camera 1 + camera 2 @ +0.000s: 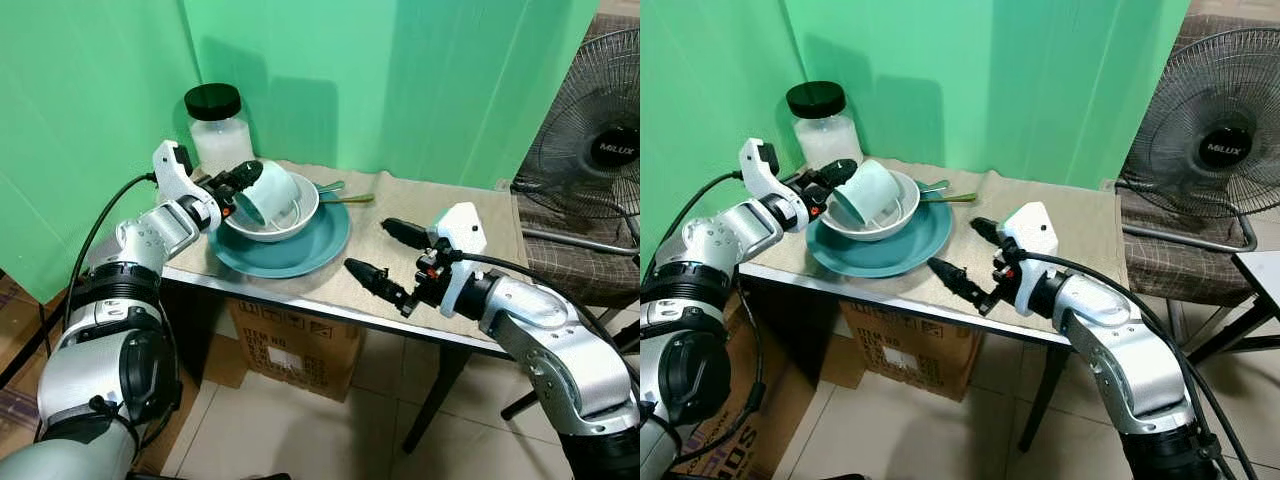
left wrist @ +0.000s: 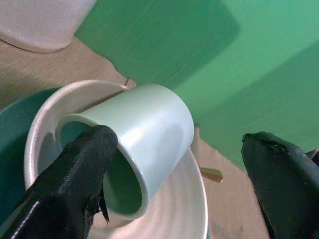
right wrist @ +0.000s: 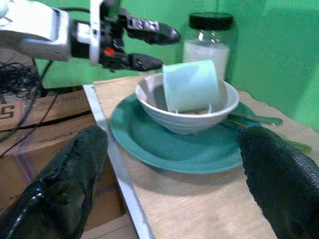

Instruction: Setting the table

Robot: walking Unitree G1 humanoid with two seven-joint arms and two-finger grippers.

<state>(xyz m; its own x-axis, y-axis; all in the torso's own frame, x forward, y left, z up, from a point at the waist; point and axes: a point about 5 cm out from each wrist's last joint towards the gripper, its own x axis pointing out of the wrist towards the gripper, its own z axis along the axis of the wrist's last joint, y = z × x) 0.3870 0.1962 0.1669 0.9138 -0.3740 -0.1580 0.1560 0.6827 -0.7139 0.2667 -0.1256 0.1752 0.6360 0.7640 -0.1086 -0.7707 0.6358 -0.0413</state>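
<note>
A pale green mug (image 1: 272, 192) lies tipped on its side in a white bowl (image 1: 292, 226), its mouth facing the left arm. The bowl stands on a teal plate (image 1: 305, 252) on the cloth-covered table (image 1: 440, 210). My left gripper (image 1: 243, 186) is open at the mug's mouth, one finger (image 2: 75, 184) at the rim and the other well away from the mug. Green-handled cutlery (image 1: 345, 196) lies behind the plate. My right gripper (image 1: 367, 245) is open and holds nothing, well above the table's front part just right of the plate.
A glass jar with a black lid (image 1: 218, 125) stands at the table's back left against the green backdrop. A cardboard box (image 1: 295, 345) sits under the table. A black standing fan (image 1: 590, 130) and a chair seat (image 1: 570, 262) are to the right.
</note>
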